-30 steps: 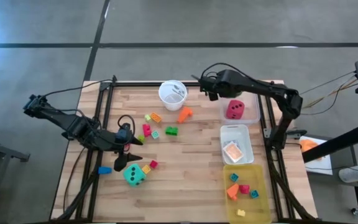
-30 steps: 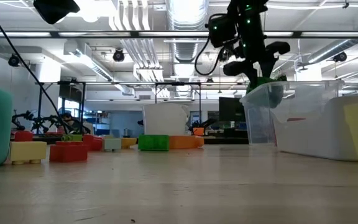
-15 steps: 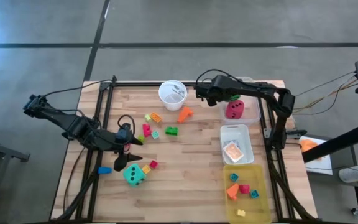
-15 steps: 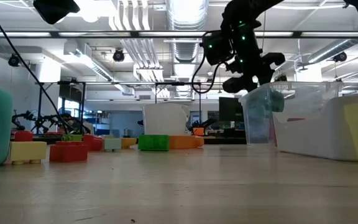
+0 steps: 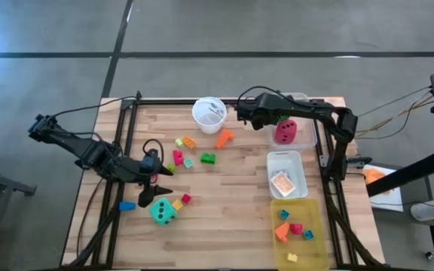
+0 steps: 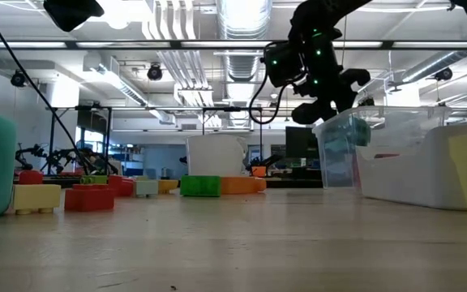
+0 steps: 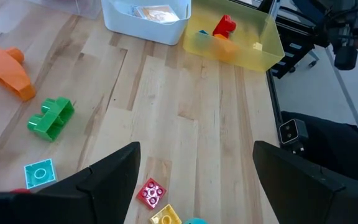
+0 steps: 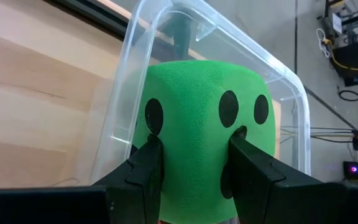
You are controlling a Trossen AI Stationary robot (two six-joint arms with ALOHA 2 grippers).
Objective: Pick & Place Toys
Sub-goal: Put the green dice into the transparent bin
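My right gripper is shut on the green die with dark pips, at the clear bin at the table's far right. In the high view a bit of green shows beside the red-pink die in that bin. In the low view the green die shows through the bin's wall. My left gripper is open and empty at the near left, just above the teal die. Small coloured blocks lie loose mid-table. My right gripper pinches the green die by two opposite sides between its two fingers. The fingers slant down toward the table's right. The die sits inside the clear bin's rim; whether it rests on the red-pink die, I cannot tell.
A white round cup stands left of the clear bin. A white bin with a tan piece and a yellow bin with blocks line the right side. An orange block and a blue block lie on the table.
My right gripper has gone down and a little toward the near edge with the green die, from above the clear bin's rim into the bin. It has stayed shut on the die. In the last half second it has barely moved.
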